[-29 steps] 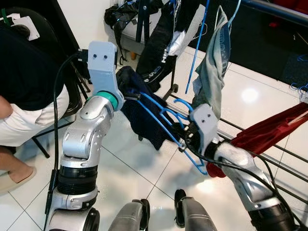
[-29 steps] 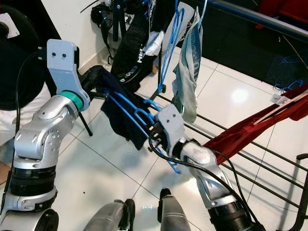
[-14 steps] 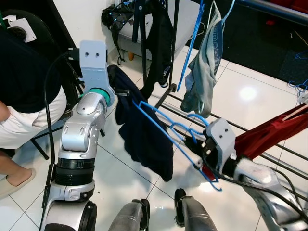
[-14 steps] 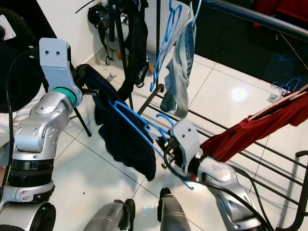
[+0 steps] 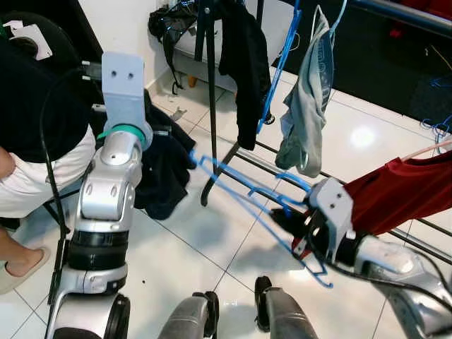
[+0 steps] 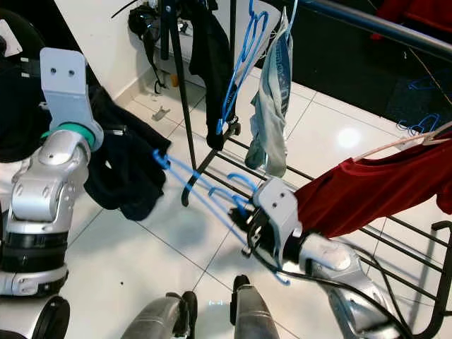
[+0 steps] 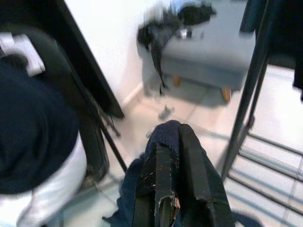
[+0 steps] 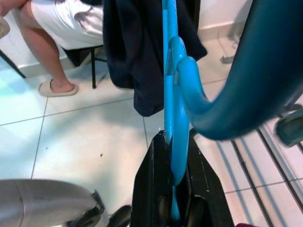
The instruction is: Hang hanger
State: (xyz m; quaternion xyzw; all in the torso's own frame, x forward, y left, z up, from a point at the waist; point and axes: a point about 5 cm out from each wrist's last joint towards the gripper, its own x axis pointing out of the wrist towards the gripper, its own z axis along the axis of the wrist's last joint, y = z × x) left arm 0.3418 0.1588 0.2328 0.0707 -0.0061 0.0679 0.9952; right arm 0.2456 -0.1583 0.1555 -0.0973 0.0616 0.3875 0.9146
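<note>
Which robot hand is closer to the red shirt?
Right. The right gripper, clamped on the blue hanger, sits just beside the red shirt; the left gripper, holding dark cloth, is far across.

My left gripper (image 7: 168, 156) pulled the dark garment (image 5: 164, 169) clear of the blue hanger (image 5: 247, 205). Hanger now bare in my right gripper (image 8: 176, 161), which moved rightward.

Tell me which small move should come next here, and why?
Probably raise the right hand toward the rail. It is shut on the blue hanger, held low over the floor, while the left hand holds the dark garment off it.
</note>
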